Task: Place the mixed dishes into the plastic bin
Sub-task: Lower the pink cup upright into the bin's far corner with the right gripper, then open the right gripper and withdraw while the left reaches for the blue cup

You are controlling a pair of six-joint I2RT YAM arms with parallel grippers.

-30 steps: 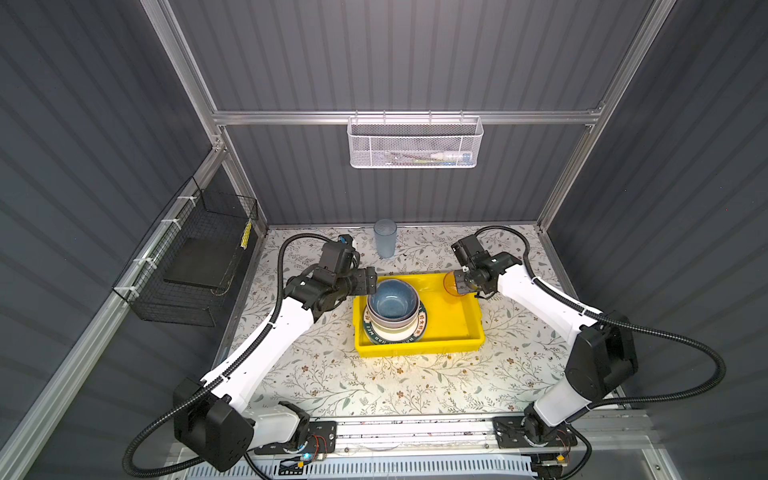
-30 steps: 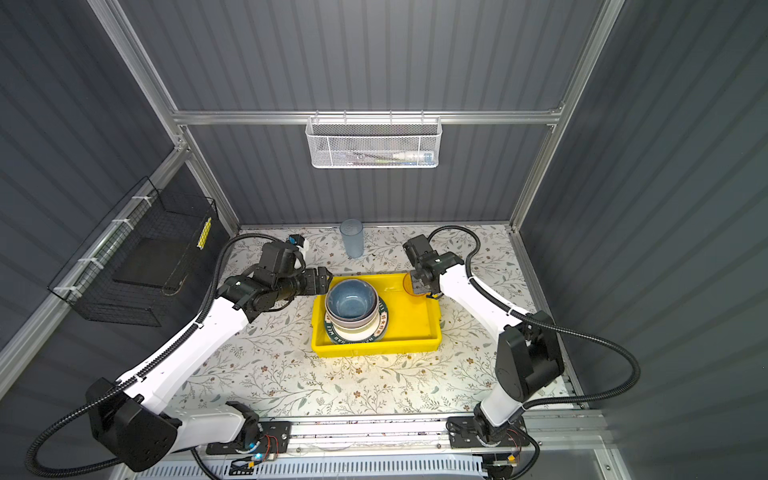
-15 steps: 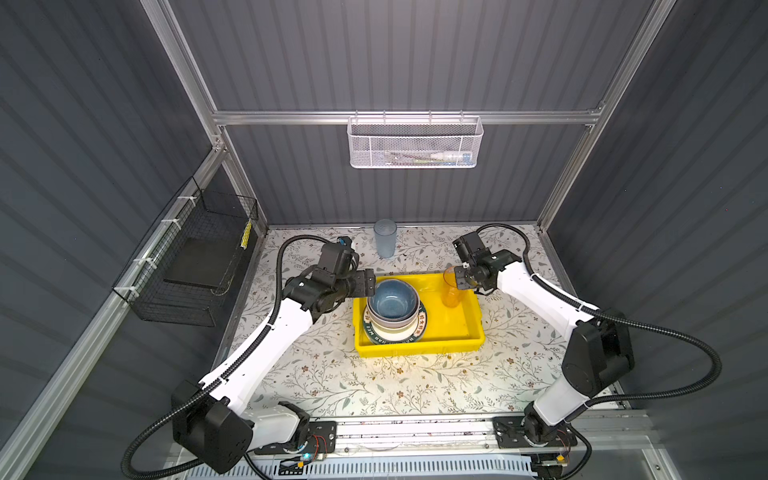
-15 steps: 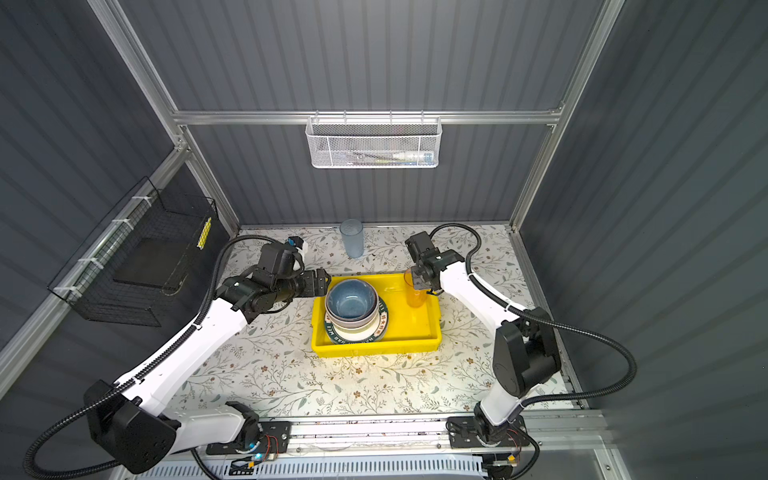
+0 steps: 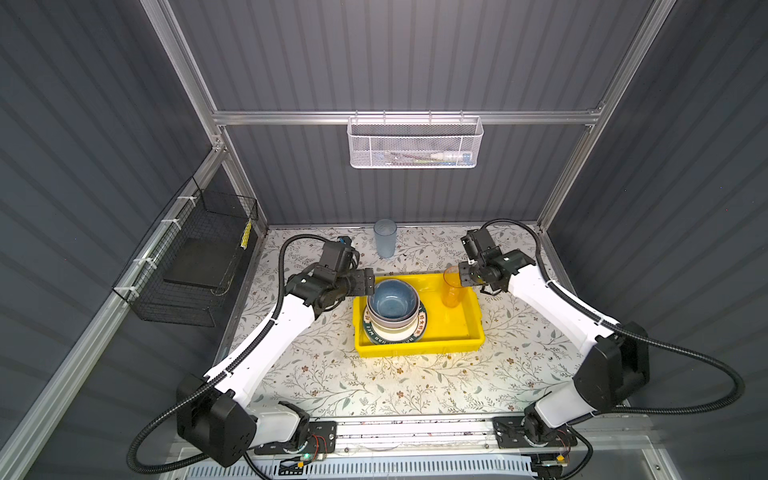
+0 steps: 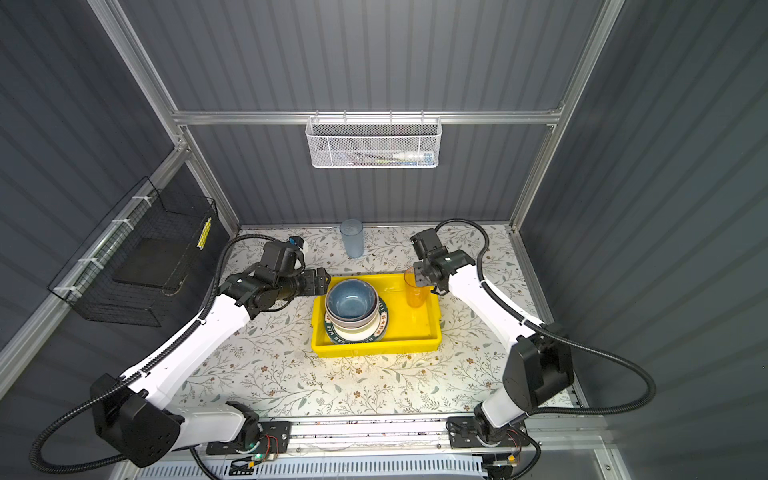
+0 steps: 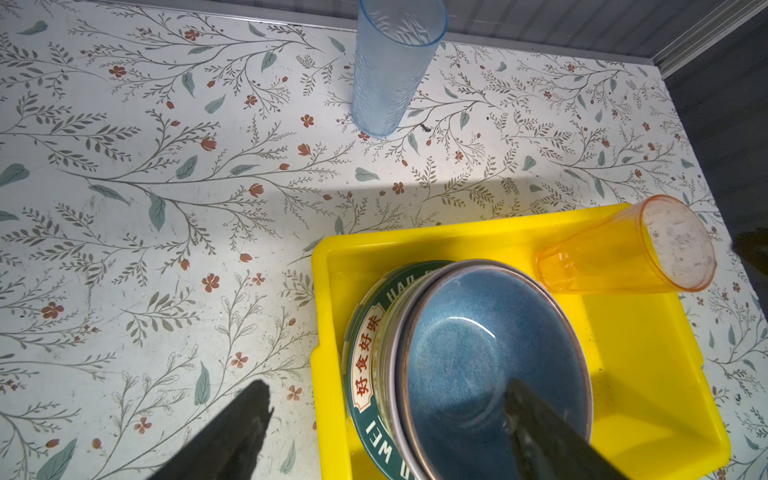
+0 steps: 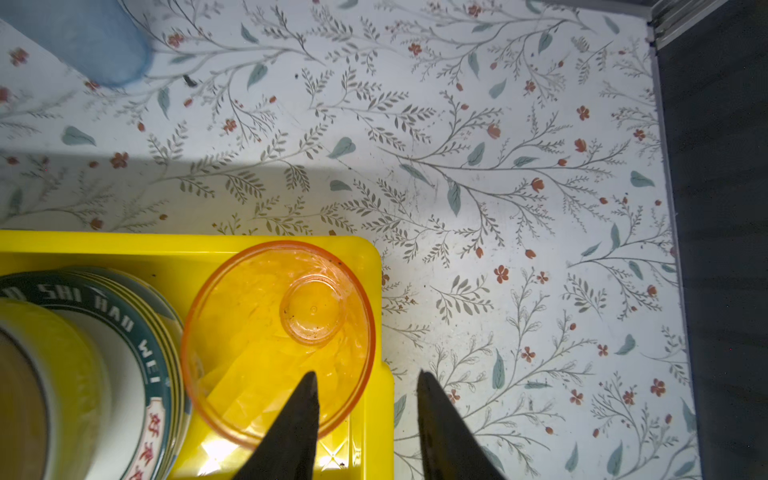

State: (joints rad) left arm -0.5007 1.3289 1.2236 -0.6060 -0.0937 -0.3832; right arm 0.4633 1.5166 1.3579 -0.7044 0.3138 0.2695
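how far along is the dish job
Done: the stacked plates and bowls, blue bowl on top, sit in the yellow bin. In hand: the orange-tinted tumbler stands upright in the bin's corner, the right gripper open astride its rim. The left gripper is open and empty. Left: the blue tumbler on the table outside the bin.

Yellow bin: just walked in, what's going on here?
The right gripper has its jaws apart astride the rim of the orange cup, which stands in the far right corner of the yellow bin. The left gripper hovers open beside the stack of bowls and plates in the bin. A blue cup stands on the table behind it, not yet binned.
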